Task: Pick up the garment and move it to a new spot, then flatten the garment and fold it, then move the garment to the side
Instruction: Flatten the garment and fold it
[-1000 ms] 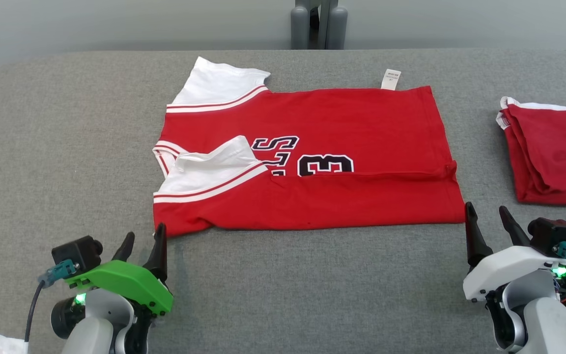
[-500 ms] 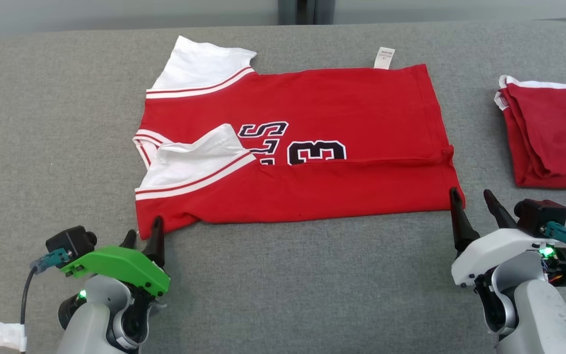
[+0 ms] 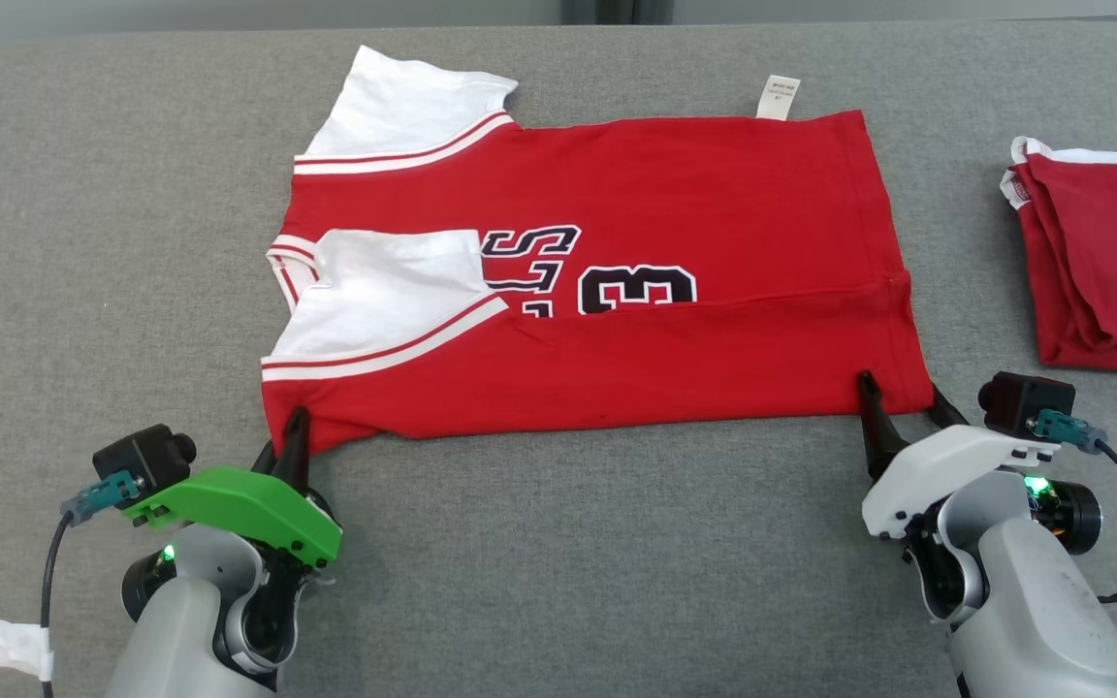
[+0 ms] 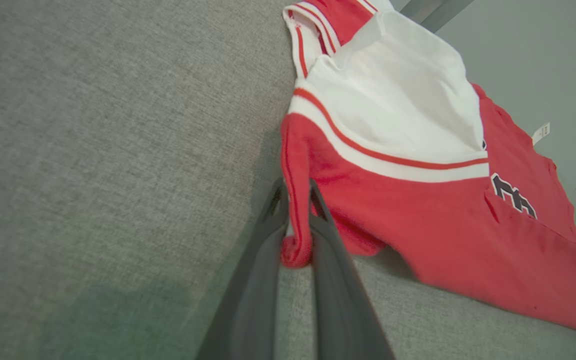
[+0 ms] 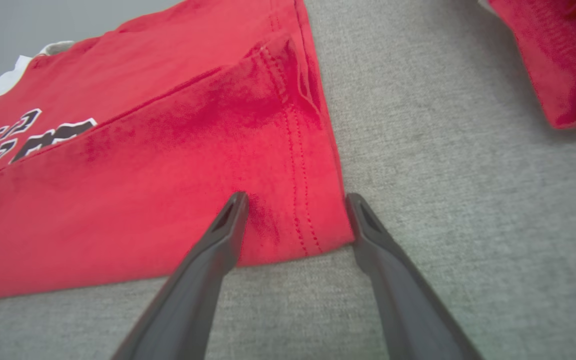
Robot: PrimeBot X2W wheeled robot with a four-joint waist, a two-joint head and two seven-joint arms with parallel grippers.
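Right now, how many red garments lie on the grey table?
2: a jersey spread in the middle, and a folded garment at the right, partly cut off.

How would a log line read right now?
phase: fold | left gripper: shut on shirt corner | right gripper: open astride corner

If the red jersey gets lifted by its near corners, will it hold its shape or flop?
Probably floppy: the red jersey bunches where the left gripper pinches its corner. Likely light: thin cloth lying flat. The folded-over flap may fall open.
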